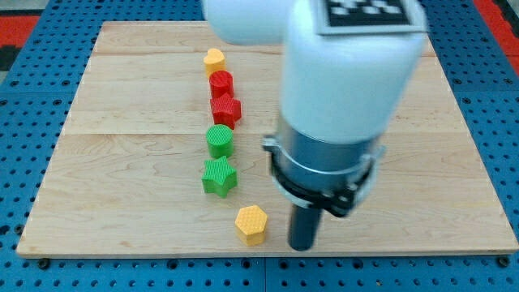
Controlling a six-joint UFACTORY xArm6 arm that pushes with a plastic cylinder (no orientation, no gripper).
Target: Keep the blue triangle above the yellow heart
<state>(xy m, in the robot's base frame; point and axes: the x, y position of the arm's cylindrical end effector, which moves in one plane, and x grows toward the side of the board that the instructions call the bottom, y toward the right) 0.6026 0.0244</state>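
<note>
A small yellow block [213, 58], which looks like the yellow heart, lies near the view's top, at the head of a column of blocks. No blue triangle shows anywhere; the big white and grey arm body [340, 97] hides much of the board's right half. My tip [302, 246] rests on the board near the view's bottom edge, just right of a yellow hexagon [251, 224] with a small gap between them. The tip is far below the yellow heart.
Below the heart, a column runs down the view: a red cylinder [220, 83], a red star [226, 110], a green cylinder [219, 140] and a green star [219, 177]. The wooden board [122, 162] lies on a blue perforated surface [24, 122].
</note>
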